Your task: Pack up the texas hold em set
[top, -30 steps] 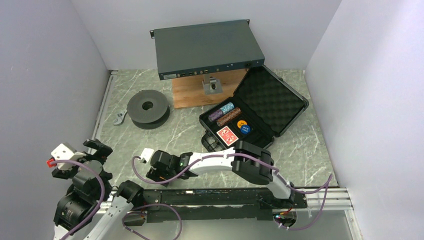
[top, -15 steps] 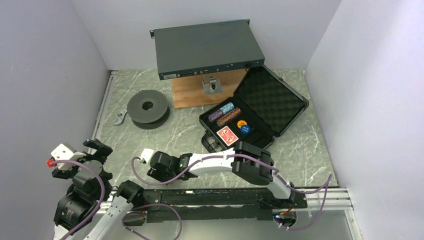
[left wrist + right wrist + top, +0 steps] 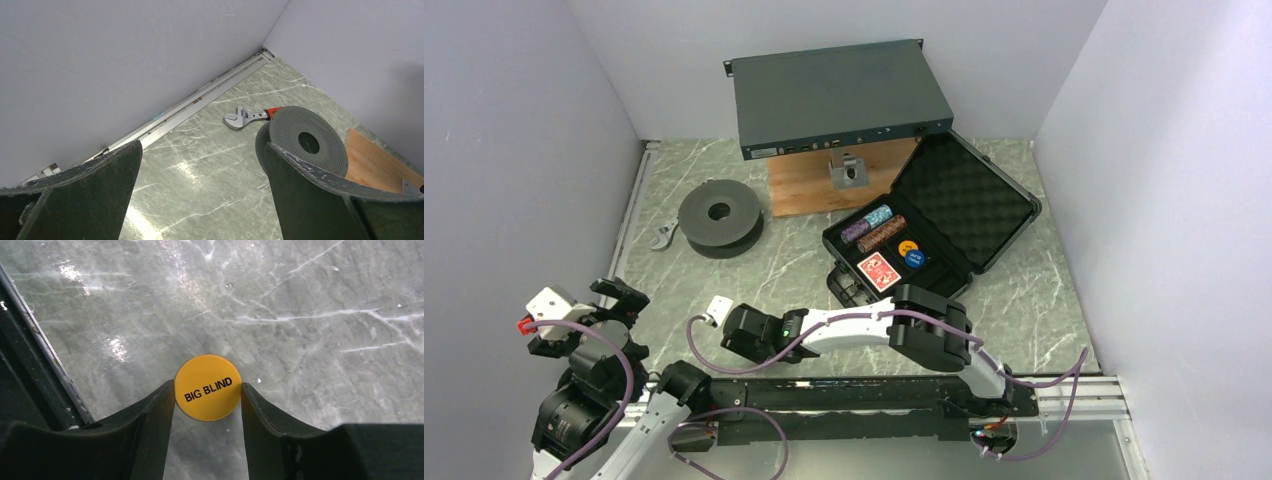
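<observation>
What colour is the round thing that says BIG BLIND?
The BIG BLIND disc is orange-yellow with black letters, clearest in the right wrist view.

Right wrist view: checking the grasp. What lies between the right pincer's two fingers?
The yellow BIG BLIND disc, flat on the marble tabletop, both fingers against its edge, as the right wrist view shows.

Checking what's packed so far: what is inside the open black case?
The case holds three chip stacks, a red card deck, an orange disc and a blue disc. The right arm covers the tray's near corner, so anything there is hidden.
</observation>
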You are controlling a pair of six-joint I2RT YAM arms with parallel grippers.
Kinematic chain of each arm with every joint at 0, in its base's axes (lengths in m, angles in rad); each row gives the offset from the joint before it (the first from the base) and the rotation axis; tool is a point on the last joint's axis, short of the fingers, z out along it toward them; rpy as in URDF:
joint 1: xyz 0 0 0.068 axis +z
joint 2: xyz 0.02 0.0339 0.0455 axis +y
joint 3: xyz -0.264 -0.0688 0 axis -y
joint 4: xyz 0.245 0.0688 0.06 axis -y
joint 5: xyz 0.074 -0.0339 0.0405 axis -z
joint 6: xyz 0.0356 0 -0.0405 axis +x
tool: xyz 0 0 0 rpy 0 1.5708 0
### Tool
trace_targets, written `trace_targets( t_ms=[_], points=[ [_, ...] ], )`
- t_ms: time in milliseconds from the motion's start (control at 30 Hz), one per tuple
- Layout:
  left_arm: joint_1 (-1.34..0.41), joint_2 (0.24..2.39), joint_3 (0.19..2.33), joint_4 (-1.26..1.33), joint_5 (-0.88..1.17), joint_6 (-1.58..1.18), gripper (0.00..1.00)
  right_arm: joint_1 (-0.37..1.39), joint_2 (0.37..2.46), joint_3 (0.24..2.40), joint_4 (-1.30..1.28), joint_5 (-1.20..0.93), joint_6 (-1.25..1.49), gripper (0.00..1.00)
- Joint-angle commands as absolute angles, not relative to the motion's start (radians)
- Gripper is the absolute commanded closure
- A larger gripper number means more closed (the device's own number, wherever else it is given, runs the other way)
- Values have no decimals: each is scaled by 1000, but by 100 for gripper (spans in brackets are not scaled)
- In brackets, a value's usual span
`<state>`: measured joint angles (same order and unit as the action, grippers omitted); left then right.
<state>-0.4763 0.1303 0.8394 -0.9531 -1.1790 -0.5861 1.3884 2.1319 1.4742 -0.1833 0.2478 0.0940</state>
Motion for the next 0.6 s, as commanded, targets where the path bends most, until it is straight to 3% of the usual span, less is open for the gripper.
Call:
trace_targets(
  t_ms=[0, 567],
  points=[
    [-472, 139, 836, -924, -1188, -564, 1, 1385, 2089, 1482, -264, 316, 66, 50],
    [-471, 142, 833, -911, -1174, -549, 1, 1382, 2041, 1500, -304, 416, 59, 48]
  ],
)
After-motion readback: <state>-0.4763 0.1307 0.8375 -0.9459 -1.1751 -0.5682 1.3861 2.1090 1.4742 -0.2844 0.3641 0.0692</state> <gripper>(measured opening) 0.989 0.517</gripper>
